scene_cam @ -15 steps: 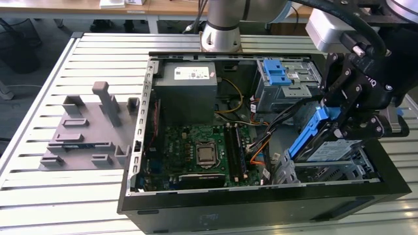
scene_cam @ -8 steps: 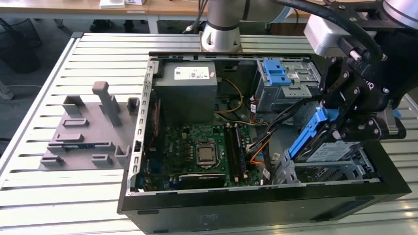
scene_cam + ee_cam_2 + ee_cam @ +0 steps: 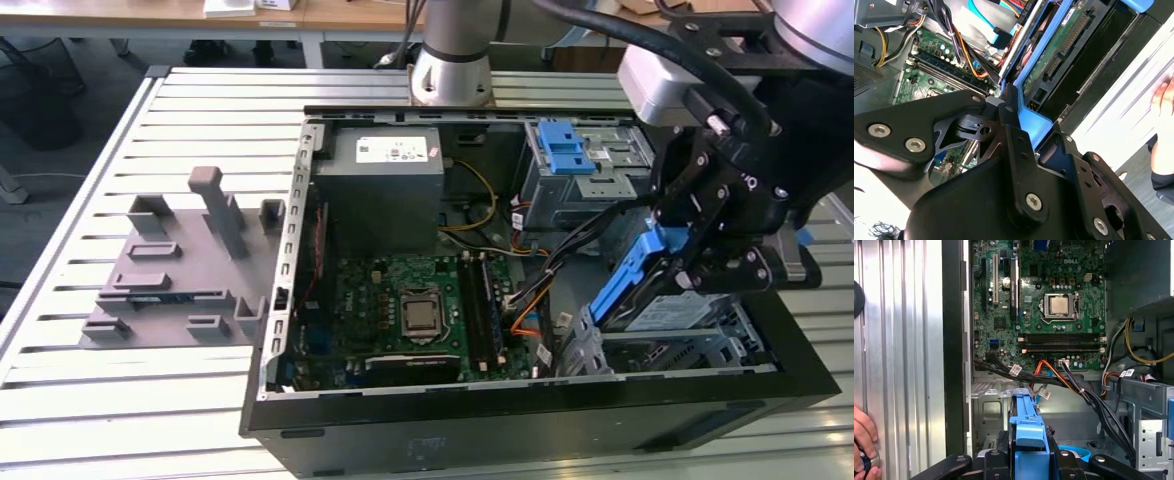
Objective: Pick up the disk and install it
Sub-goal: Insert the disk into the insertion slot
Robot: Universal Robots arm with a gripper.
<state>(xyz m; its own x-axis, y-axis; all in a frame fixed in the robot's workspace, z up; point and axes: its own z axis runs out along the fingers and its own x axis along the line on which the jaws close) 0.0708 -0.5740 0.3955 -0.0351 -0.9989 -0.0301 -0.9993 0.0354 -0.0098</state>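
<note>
My gripper (image 3: 710, 262) is shut on the disk (image 3: 638, 282), a silver drive framed by blue plastic rails. It holds the disk tilted on edge over the metal drive cage (image 3: 707, 345) at the exterior view's right of the open computer case, with the lower end down at the cage. The second wrist view shows the disk's green circuit-board underside (image 3: 1056, 47) and its connector, with a blue rail (image 3: 1030, 120) clamped between my black fingers (image 3: 1005, 102). In the first wrist view the blue rail (image 3: 1028, 427) rises from between the fingers, above the cage floor.
The case holds a motherboard (image 3: 416, 300), a grey power-supply box (image 3: 380, 172), a second cage with blue latches (image 3: 585, 158) and loose cables (image 3: 1079, 385). A grey fixture (image 3: 180, 262) sits on the slatted table at the exterior view's left. A person's hand (image 3: 861, 440) rests beside the case.
</note>
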